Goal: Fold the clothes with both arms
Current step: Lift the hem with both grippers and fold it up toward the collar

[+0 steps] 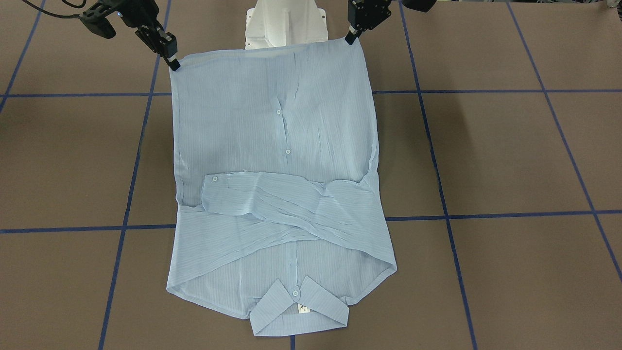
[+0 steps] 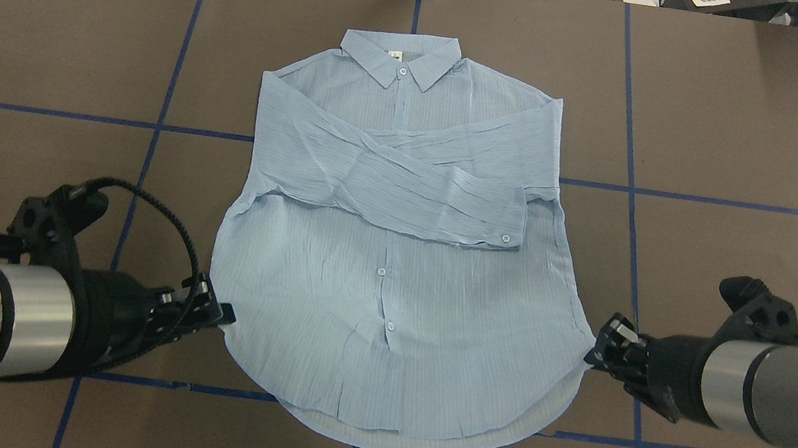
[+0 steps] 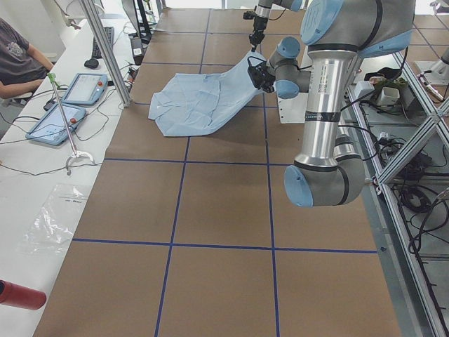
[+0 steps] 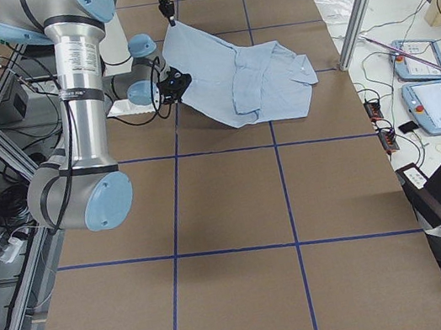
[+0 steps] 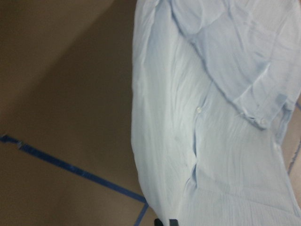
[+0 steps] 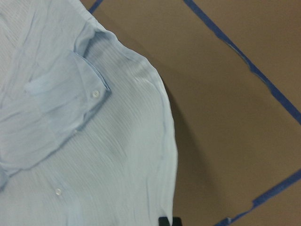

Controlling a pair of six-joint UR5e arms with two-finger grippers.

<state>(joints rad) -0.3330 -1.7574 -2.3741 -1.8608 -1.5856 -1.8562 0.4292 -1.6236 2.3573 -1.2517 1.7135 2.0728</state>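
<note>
From the front, 1 shirt (image 1: 272, 194) lies on the desk (image 1: 510, 160) with 2 sleeves crossed, the left gripper (image 1: 351, 39) and right gripper (image 1: 174, 64) each clamped on a hem corner, while overhead 2 arms pinch its hem.

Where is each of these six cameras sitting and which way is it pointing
Front-facing: across the table, facing the robot; both grippers, left gripper, pinch the shirt hem.
Overhead: behind the robot, looking forward; both arms, right gripper.
Exterior left: table's end, left arm near.
Exterior right: opposite end, right arm near.
Left wrist: looks along the shirt; fingertips barely show.
Right wrist: likewise, from the other corner.
Front-facing and overhead share the collar and crossed sleeves.
</note>
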